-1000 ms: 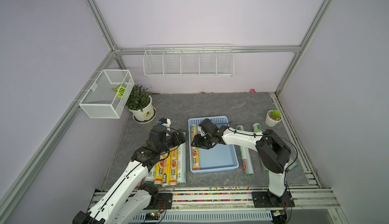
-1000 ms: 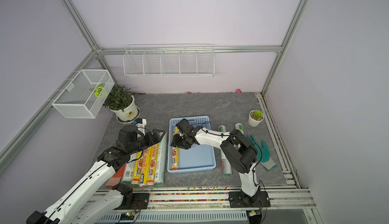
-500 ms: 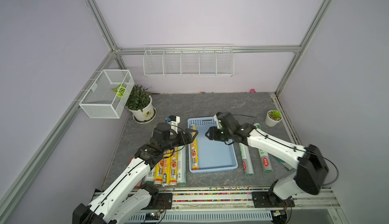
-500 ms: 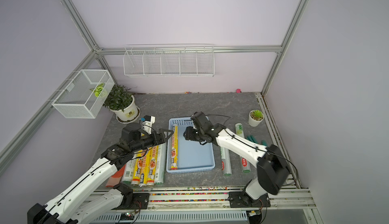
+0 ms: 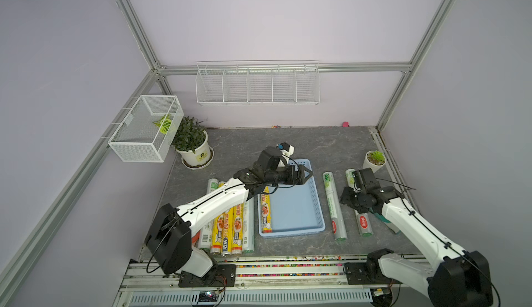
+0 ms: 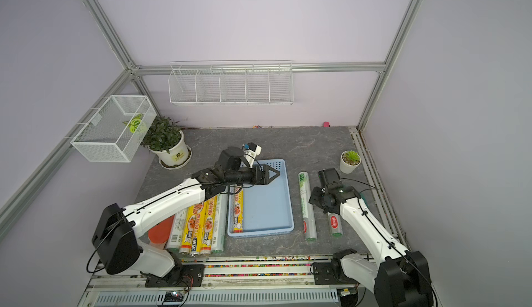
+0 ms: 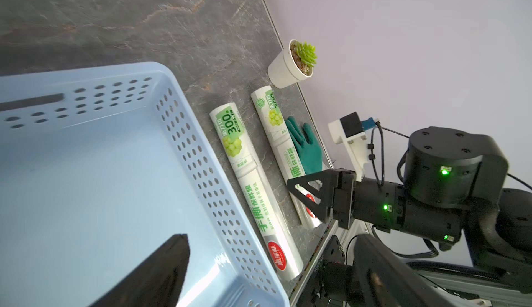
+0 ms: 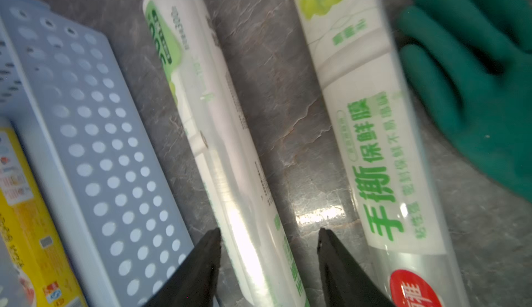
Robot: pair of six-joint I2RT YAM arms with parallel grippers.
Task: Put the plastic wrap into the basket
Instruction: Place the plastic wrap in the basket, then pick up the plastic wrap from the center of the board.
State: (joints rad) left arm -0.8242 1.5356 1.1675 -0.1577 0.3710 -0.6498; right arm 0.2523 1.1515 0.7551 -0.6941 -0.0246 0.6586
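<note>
Whole tabletop [image 5: 250, 144] and basket [image 5: 318, 204] in both top views, taken from high at the front, far off, facing steeply down. Left wrist view taken close behind the left claw [image 5: 305, 174], facing over the basket's corner to the nearer roll [image 7: 253, 193] and the farther roll [image 7: 280, 135] ahead of that claw. Right wrist view taken closer still behind the right claw [image 8: 269, 231], facing down past its tips onto the same two rolls and basket wall.
</note>
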